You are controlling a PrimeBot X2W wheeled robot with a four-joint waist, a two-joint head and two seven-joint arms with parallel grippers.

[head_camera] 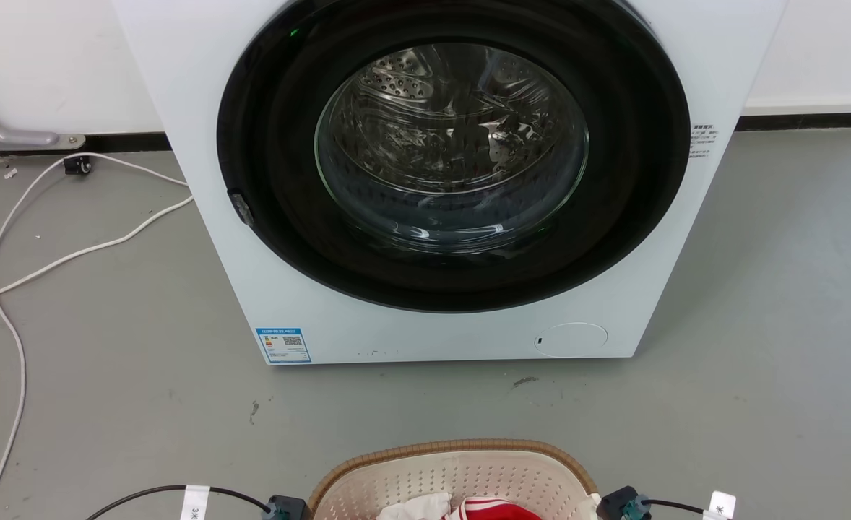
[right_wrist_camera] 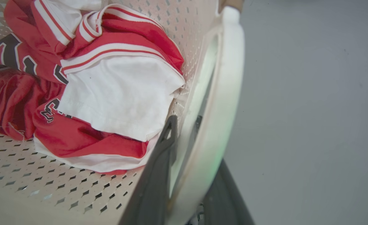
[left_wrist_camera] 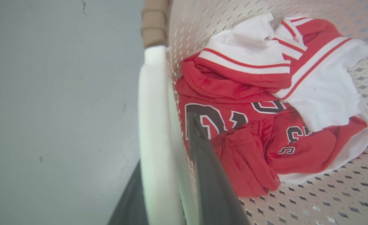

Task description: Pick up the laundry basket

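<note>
**Clamped at both sides**

The cream-white perforated plastic laundry basket (head_camera: 454, 473), brown woven-look rim, sits at bottom centre on the grey floor (head_camera: 758, 325), holding a crumpled red-and-white jersey (left_wrist_camera: 249, 134). The left gripper (left_wrist_camera: 165, 140) and right gripper (right_wrist_camera: 184, 122) each pinch a white loop handle (left_wrist_camera: 154, 109). A white front-loading washer (head_camera: 433, 336) stands above it in the frame, apart. A white cable (head_camera: 71, 254) trails at left, and open floor lies at right.

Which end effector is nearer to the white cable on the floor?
Left. The left end effector straddles the laundry basket handle nearest the white cable; the right end effector straddles the opposite handle, beyond the basket.

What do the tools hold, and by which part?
The laundry basket: left tool grips its left white handle, right tool its right handle.
</note>
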